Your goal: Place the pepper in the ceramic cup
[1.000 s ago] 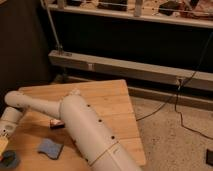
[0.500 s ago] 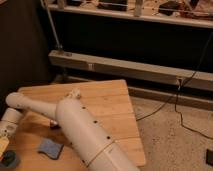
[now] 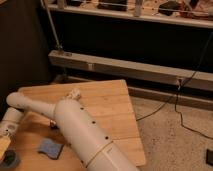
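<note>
The pincer (image 3: 4, 145) hangs over the near left corner of the desk (image 3: 110, 107), just above the dark cup (image 3: 9, 161). Whether it is spread or pressed together cannot be told. The pepper cannot be made out, so its place and long axis are undetermined. A blue cloth (image 3: 50, 148) lies near the cup.

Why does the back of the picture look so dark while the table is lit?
In the camera view, light falls on the wooden table and the white arm, while the wall behind lies in shadow. In the same view the arm throws a small shadow near the blue cloth, and the hand, at the left edge just above the ceramic cup, sits in dimmer light.
</note>
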Controlling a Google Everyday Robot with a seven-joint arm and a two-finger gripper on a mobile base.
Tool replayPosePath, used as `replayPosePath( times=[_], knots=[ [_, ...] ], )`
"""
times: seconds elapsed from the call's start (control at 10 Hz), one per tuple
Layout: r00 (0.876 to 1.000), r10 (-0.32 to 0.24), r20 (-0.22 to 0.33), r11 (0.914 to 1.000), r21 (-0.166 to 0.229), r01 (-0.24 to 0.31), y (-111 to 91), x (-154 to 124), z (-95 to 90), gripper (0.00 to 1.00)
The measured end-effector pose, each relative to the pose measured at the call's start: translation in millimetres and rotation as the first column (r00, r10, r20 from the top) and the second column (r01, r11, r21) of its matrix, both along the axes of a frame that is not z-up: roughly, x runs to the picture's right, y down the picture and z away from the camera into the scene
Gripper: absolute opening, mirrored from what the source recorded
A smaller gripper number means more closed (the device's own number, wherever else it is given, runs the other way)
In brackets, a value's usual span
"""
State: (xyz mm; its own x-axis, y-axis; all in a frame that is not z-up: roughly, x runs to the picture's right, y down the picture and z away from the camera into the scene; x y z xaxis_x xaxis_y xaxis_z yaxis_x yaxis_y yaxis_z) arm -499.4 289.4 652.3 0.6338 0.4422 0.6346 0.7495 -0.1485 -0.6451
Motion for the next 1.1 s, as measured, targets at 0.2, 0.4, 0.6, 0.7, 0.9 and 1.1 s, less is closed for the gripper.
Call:
replayPosePath(
  times=[0.2,0.4,0.6,0.7,0.9,1.1],
  knots=[
    [1.0,0.0,0.007,1.0,0.003,0.0,-1.7,0.4,1.1,0.59],
    [1.0,0.002,0.013,1.0,0.003,-0.002,-3.2,0.5,1.1,0.77],
    [1.0,0.004,0.024,1.0,0.002,-0.004,-4.2,2.3,0.9,0.8],
    [0.999,0.004,0.032,1.0,0.0,-0.004,-4.5,3.7,0.4,0.8],
    [0.999,0.002,0.046,1.0,-0.003,-0.002,-4.4,6.3,0.2,0.8],
    [0.998,0.002,0.059,1.0,-0.004,-0.002,-5.2,8.1,-0.9,0.8]
  ],
)
